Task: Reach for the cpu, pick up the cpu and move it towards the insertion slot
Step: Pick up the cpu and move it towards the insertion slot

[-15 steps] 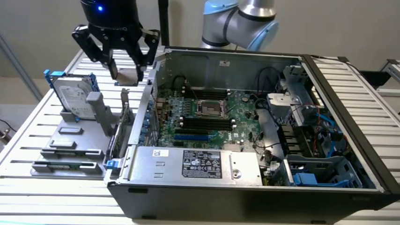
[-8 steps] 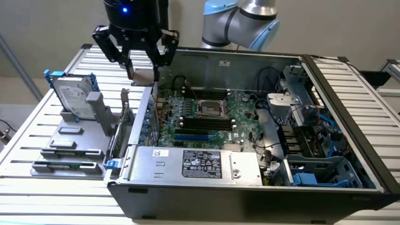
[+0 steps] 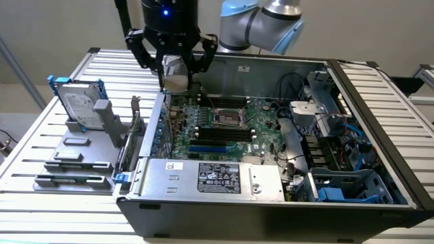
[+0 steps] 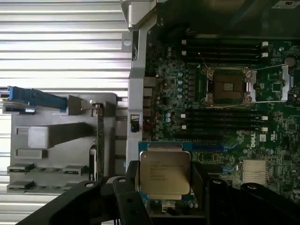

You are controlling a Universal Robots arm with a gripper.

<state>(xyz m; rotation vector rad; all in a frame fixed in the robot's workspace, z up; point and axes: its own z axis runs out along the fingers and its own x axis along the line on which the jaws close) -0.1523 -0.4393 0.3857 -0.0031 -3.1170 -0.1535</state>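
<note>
The pincer [image 3: 178,65] is clamped on the cpu [image 4: 165,172] above the case's rear edge, well apart from the insertion slot [image 3: 228,118]. If the chip tilts, it may miss the socket.

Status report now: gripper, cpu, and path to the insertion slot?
Gripper shut on cpu, above case rear edge. Insertion slot uncovered, unfilled. Nothing between them.

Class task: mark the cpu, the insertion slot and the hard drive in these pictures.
cpu [image 4: 165,172], wrist view, middle of its silver top.
insertion slot [image 3: 229,118], exterior view, dark centre inside the metal frame.
hard drive [image 3: 80,105], exterior view, silver face between the blue rails.
</note>
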